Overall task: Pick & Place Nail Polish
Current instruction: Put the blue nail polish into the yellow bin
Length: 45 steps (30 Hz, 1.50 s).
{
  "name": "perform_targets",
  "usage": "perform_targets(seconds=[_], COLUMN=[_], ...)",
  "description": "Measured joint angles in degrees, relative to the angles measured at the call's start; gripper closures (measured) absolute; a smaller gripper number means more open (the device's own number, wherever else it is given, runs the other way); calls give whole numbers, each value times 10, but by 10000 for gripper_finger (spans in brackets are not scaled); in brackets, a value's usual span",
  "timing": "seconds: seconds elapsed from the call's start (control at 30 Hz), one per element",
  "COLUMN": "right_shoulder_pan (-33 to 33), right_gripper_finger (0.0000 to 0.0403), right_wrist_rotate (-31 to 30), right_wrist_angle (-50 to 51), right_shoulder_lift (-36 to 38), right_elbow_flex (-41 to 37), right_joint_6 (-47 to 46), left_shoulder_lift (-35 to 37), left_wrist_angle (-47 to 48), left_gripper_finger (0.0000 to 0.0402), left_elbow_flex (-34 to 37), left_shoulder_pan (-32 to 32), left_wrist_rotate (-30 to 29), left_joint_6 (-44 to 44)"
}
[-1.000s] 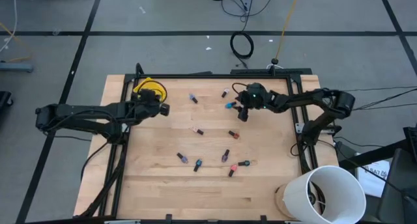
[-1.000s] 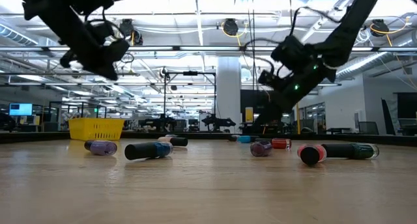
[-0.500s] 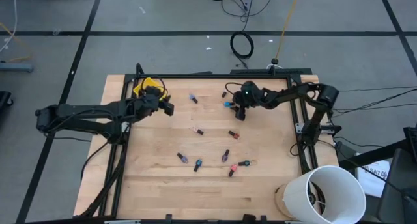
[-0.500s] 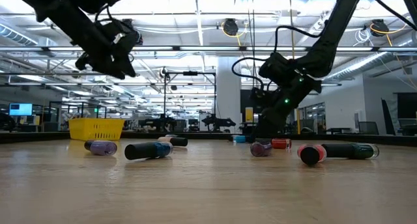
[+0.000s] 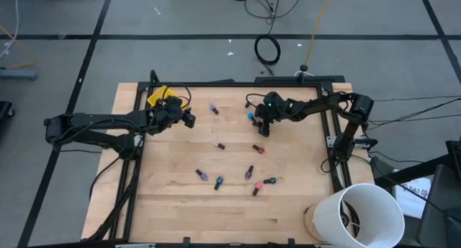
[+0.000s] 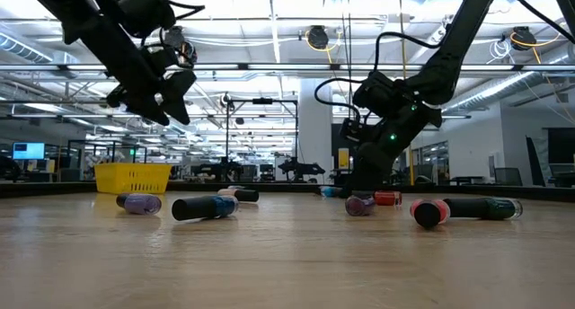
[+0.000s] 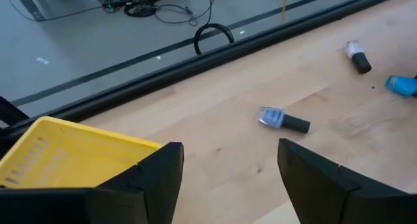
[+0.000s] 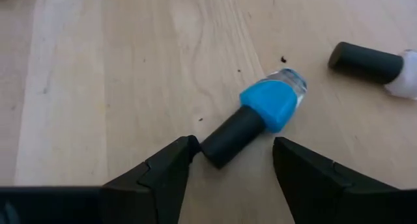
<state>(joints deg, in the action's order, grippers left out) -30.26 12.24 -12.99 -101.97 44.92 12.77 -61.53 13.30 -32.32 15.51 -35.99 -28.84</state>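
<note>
The right gripper [image 8: 228, 162] is lowered with fingers open, so the small blue dark-capped nail polish bottle [image 8: 257, 124] can be straddled; the left gripper [image 7: 228, 168] is held open and empty near the yellow plastic bin [image 7: 62, 155].

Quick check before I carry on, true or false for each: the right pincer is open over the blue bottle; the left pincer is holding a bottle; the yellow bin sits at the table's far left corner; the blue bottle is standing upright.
1. The right pincer is open, with the blue bottle's dark cap between its fingers. True.
2. The left pincer holds a bottle. False: it is open and empty, near the yellow bin.
3. The yellow bin sits at the table's far left corner. True.
4. The blue bottle stands upright. False: it lies on its side on the table.
5. A purple bottle lies ahead of the left pincer. True.
</note>
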Motion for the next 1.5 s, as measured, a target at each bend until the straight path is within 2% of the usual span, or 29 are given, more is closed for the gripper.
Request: perform_targets(seconds=[0.27,0.7,0.87,1.1,1.5], right_shoulder_pan=[6,15,16,15,35], right_gripper_finger=[237,250,288,352,354], right_wrist_rotate=[-17,-30,-76,-77,-76], right_wrist_angle=[-17,-48,-47,-47,-86], right_shoulder_lift=[-1,-2,-2,-1,9], right_elbow_flex=[-1,-2,-2,-2,-13], right_joint_6=[-55,-63,-72,-68,-45], left_shoulder_lift=[-12,-12,-12,-12,-12], left_wrist_angle=[-20,-40,-53,-76,-76], left_gripper_finger=[155,155,155,155,156], left_elbow_flex=[0,0,0,0,0], left_shoulder_pan=[0,0,0,0,0], left_wrist_rotate=[1,1,6,41,53], left_joint_6=[9,17,17,29,28])
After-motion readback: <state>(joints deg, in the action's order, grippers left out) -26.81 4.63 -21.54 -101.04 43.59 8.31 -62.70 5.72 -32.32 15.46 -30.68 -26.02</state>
